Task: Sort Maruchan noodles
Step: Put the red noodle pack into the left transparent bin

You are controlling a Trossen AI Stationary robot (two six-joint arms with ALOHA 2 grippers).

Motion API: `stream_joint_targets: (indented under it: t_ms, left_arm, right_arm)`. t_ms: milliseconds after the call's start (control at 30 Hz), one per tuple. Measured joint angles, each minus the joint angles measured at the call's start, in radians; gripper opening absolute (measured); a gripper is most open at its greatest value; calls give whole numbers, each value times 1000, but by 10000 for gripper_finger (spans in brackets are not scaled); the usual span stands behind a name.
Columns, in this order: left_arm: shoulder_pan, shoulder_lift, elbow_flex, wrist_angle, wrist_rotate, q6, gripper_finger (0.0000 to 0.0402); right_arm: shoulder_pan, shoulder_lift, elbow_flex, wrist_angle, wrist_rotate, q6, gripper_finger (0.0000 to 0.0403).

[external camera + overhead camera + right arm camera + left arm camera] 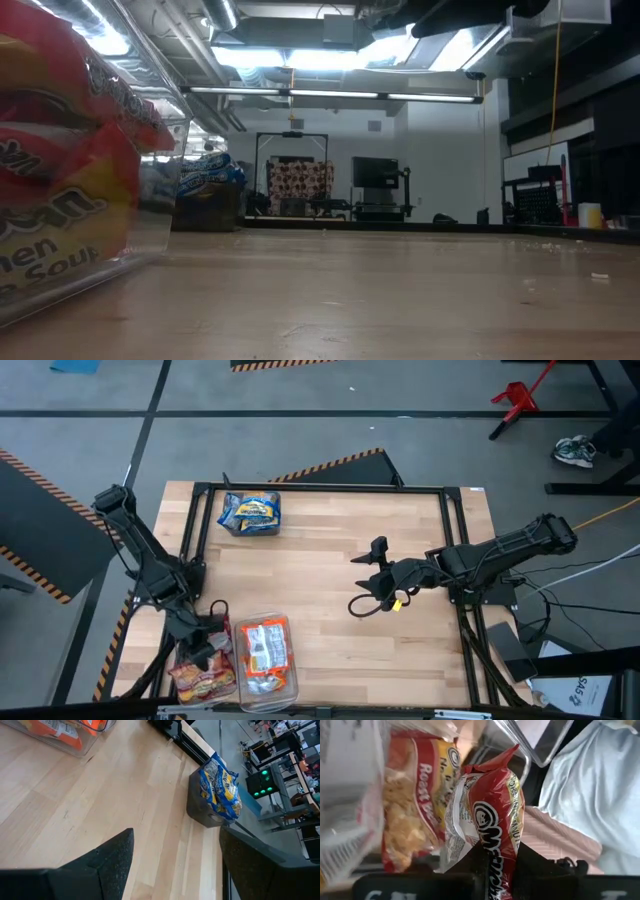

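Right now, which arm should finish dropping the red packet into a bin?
Left. The left hand is already shut on a red Maruchan packet at the table's near left corner, over the bin of red packets. The right hand hangs open and empty over mid-table.

left hand (205, 650) clamped low at the table's near-left corner; right hand (372, 582) spread, mid-table.

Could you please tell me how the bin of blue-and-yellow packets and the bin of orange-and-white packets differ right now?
The dark grey plastic bin of blue-and-yellow noodle packets sits at the table's far edge, away from both arms; the clear plastic bin of orange-and-white noodle packets sits at the near edge, right beside the left gripper, which holds a red-and-yellow packet. The blue packets bulge above their rim; the orange ones lie flat. The right gripper, open, hovers between. Only the bin of orange packets is transparent.
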Motion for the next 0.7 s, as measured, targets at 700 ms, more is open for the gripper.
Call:
stream_joint_targets:
  t_ms: [700]
  left_arm:
    - [73, 0, -51, 14, -41, 243, 48]
  right_arm:
    - [0, 0, 0, -8, 0, -3, 276]
